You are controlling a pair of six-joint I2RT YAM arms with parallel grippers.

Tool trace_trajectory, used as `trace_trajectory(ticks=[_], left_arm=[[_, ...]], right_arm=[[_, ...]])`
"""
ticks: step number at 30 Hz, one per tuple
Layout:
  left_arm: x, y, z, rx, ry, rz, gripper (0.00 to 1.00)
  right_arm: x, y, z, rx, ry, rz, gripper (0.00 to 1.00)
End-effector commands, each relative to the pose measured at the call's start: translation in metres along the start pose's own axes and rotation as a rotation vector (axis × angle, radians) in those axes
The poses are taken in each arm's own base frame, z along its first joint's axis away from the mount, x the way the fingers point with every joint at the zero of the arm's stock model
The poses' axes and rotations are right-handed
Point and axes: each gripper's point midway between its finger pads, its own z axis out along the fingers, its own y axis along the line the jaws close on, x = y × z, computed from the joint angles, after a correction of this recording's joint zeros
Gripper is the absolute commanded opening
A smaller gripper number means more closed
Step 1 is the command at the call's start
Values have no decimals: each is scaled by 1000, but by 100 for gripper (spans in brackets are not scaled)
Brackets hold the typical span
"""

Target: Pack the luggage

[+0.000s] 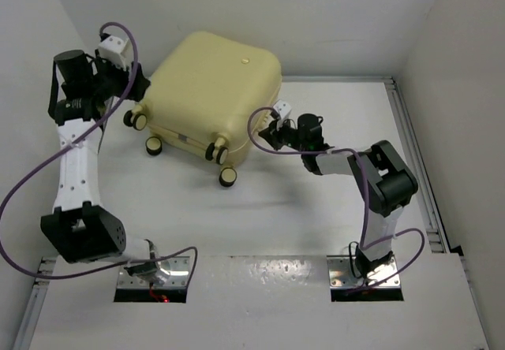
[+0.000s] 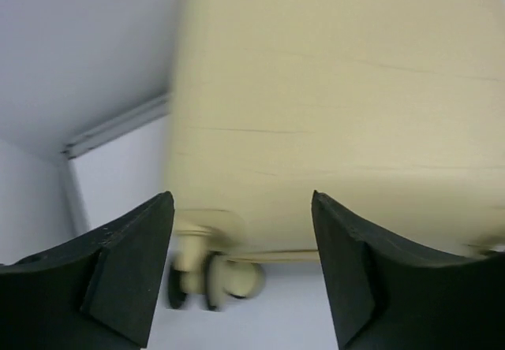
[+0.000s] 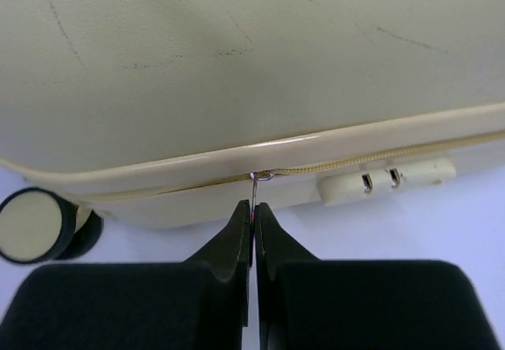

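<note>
The luggage [image 1: 211,94] is a closed cream-yellow hard-shell suitcase lying flat at the back of the table, its wheels [image 1: 227,176] toward me. My right gripper [image 1: 267,135] is at its right side edge, shut on the thin metal zipper pull [image 3: 254,186] that hangs from the zip line [image 3: 355,161]. Beside the pull sits the cream lock block [image 3: 387,180]. My left gripper [image 1: 136,90] hovers open at the suitcase's left corner, its black fingers [image 2: 130,263] apart with nothing between them; a wheel [image 2: 217,279] and the shell [image 2: 339,113] show beyond, blurred.
White walls close in at the back and both sides. A metal rail [image 1: 410,141] runs along the table's right edge. Purple cables [image 1: 31,176] loop from both arms. Bare white tabletop [image 1: 252,224] lies between the suitcase and the arm bases.
</note>
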Motion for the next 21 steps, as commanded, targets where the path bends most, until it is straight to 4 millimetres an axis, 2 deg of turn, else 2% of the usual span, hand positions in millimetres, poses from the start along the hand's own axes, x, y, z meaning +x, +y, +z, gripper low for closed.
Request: trace_trajectory(ticks=[1, 2, 3, 4, 6, 7, 8, 9, 10, 11, 16, 18, 19, 21], left_arm=[[24, -70, -18, 233, 88, -2, 77], [30, -81, -22, 257, 112, -14, 80], [31, -97, -24, 297, 129, -17, 81], [36, -106, -27, 322, 158, -31, 83], [48, -128, -39, 390, 224, -11, 84], [62, -140, -48, 430, 287, -24, 84], [64, -145, -53, 450, 306, -19, 83], [80, -156, -58, 510, 368, -16, 82], [80, -156, -58, 510, 369, -16, 80], [91, -165, -66, 549, 427, -30, 80], [127, -175, -77, 636, 544, -22, 80], [128, -180, -78, 655, 546, -25, 82], [137, -182, -77, 653, 571, -32, 84], [140, -181, -68, 626, 556, -17, 87]], right_arm=[[-45, 75, 9, -192, -92, -23, 0], [-46, 69, 9, -171, -94, -18, 0], [-49, 70, 12, -167, -99, -18, 0], [-50, 82, 17, -186, -98, -10, 0], [-54, 80, 23, -149, -104, -7, 0], [-54, 88, 27, -159, -99, 7, 0], [-56, 83, 30, -124, -98, 15, 0], [-60, 87, 34, -120, -105, 21, 0], [-58, 87, 35, -121, -99, 22, 0], [-59, 84, 36, -88, -102, 21, 0], [-56, 79, 34, -39, -85, 40, 0], [-56, 78, 33, -30, -87, 39, 0], [-53, 78, 32, -27, -79, 40, 0], [-55, 79, 32, -20, -84, 40, 0]])
